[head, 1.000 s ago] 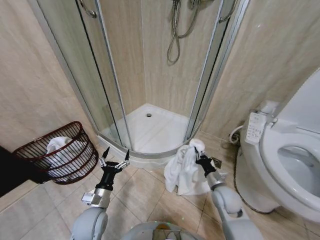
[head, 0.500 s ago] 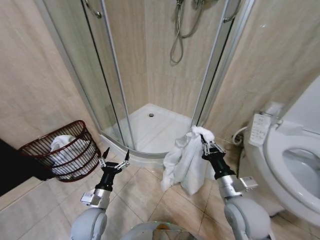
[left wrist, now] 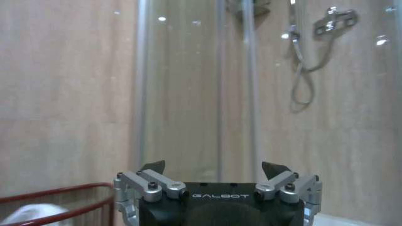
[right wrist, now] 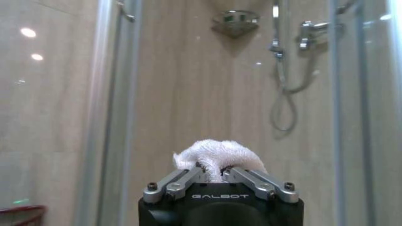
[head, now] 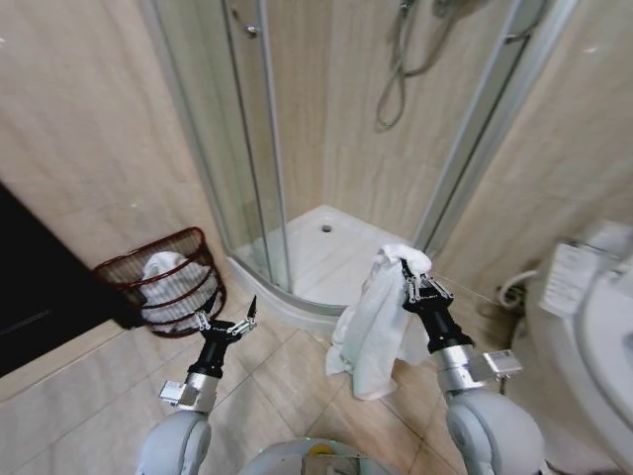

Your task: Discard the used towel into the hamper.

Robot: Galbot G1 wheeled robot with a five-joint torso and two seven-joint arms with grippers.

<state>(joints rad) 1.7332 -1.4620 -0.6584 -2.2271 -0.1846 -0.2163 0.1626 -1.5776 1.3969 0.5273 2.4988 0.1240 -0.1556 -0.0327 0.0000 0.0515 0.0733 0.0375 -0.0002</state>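
The white used towel (head: 368,319) hangs from my right gripper (head: 416,284), which is shut on its top fold; its lower end drapes just above the floor tiles. In the right wrist view the towel (right wrist: 217,157) bulges up between the closed fingers of that gripper (right wrist: 212,170). The hamper (head: 184,244), a dark red-brown wire basket with white cloth inside, stands on the floor to the left against the wall. My left gripper (head: 226,319) is held level and open, just right of the hamper and empty. The left wrist view has this gripper (left wrist: 213,167) and the hamper rim (left wrist: 58,193).
A curved glass shower enclosure (head: 252,158) with a white tray (head: 331,247) stands straight ahead. A toilet (head: 603,336) with a side control panel (head: 562,279) is at the right. A dark door (head: 40,297) lies left of the hamper. Open floor tiles (head: 267,386) lie between hamper and towel.
The camera has swung left, so hamper and shower sit farther right in the picture. My right gripper has lifted the towel higher off the floor. The left gripper stays open.
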